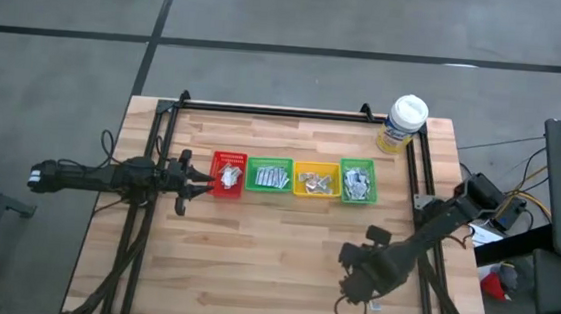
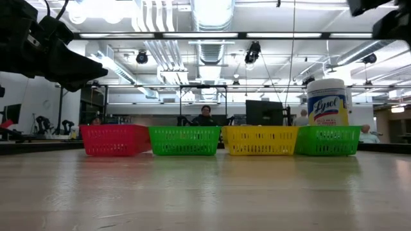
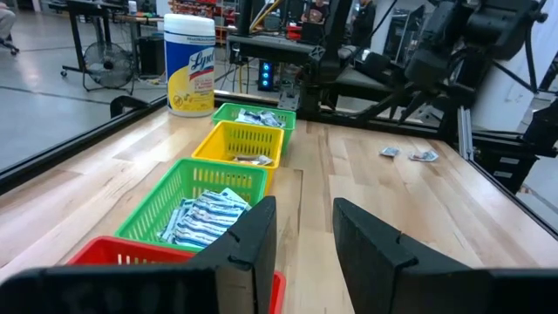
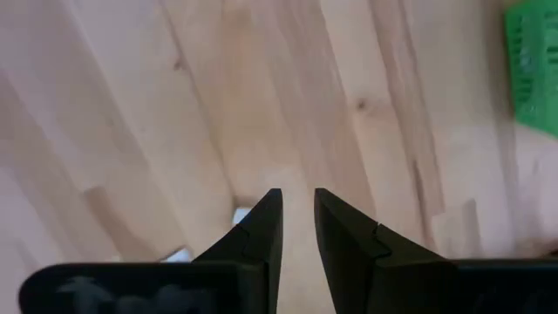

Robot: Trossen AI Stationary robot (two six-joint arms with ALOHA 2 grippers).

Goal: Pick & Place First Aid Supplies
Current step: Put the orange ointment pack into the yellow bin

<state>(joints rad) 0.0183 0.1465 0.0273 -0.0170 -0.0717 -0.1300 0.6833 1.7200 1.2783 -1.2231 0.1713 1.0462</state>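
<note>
High view: I see four bins in a row, red bin [image 1: 228, 173] to green bin [image 1: 357, 180], holding sorted first aid supplies [image 1: 269, 178]; my right gripper [image 1: 361, 284] sits low at the table's [image 1: 252, 265] near right. Left wrist view: left gripper [image 3: 303, 228] hovers empty, fingers parted, over the red bin; two sachets [image 3: 410, 154] lie loose. Right wrist view: fingers narrowly apart beside a pale sachet [image 4: 241, 215], presumably to grasp.

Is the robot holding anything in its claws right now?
Left tool: open, over the red bin, holding nothing. Right tool: low over the table, a sachet beside its fingers; whether it grips one cannot be told.
</note>
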